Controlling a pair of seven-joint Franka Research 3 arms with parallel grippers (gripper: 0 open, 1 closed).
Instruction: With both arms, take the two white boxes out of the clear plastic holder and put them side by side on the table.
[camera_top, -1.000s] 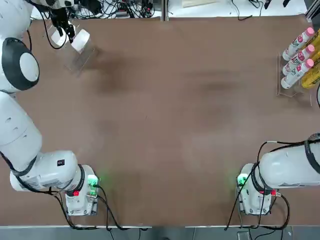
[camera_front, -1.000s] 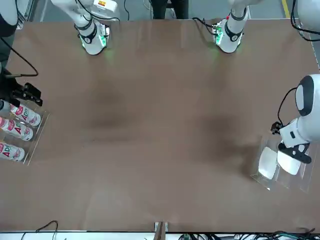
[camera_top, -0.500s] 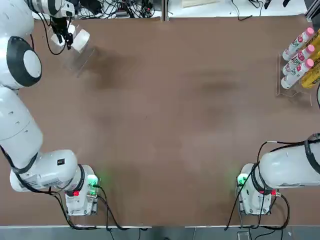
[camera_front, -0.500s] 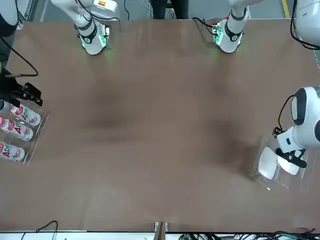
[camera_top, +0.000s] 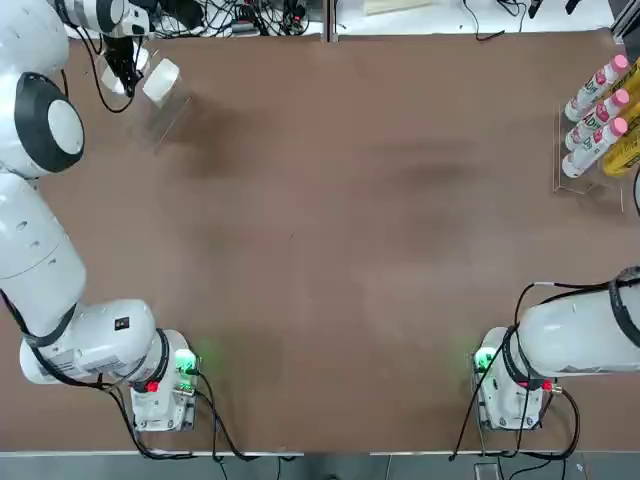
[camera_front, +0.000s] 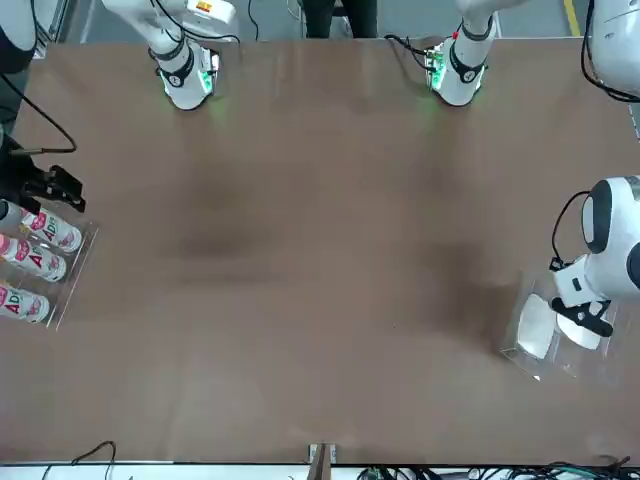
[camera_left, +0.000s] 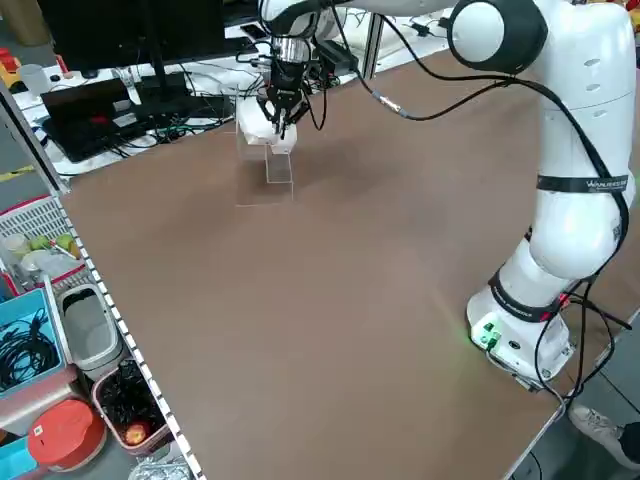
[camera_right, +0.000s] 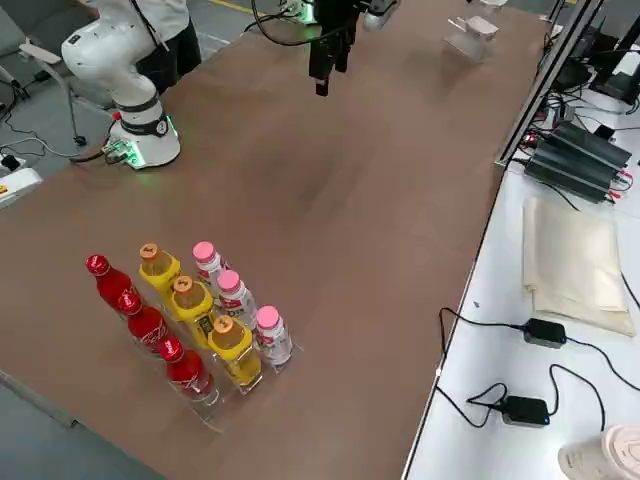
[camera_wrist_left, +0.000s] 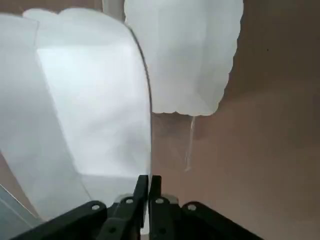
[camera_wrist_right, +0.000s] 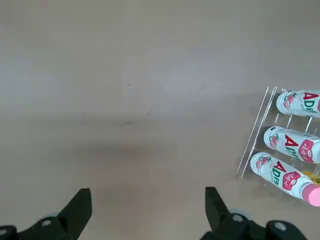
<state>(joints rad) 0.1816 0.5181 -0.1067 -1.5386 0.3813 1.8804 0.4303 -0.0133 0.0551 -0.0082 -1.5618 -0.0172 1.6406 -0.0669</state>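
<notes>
The two white boxes stand in the clear plastic holder (camera_top: 160, 115) at the table's far left corner. One box (camera_top: 161, 80) shows in full. My left gripper (camera_top: 124, 72) partly covers the other box (camera_front: 582, 333). In the left wrist view that gripper (camera_wrist_left: 148, 186) is shut, its fingertips pressed together at the edge of the nearer box (camera_wrist_left: 85, 115); I cannot tell whether they pinch anything. The second box (camera_wrist_left: 182, 55) lies just beyond. My right gripper (camera_wrist_right: 146, 192) hangs open over bare table (camera_wrist_right: 125, 100) near the right side.
A clear rack of pink-capped white bottles (camera_top: 594, 118) with yellow and red bottles (camera_right: 190, 330) stands at the far right, close to the right gripper (camera_front: 52, 186). Cables lie past the far edge behind the holder (camera_left: 278, 165).
The left gripper's fingers have closed from partly open to shut while it settled a little lower at the holder. The boxes and the right arm have not moved.
</notes>
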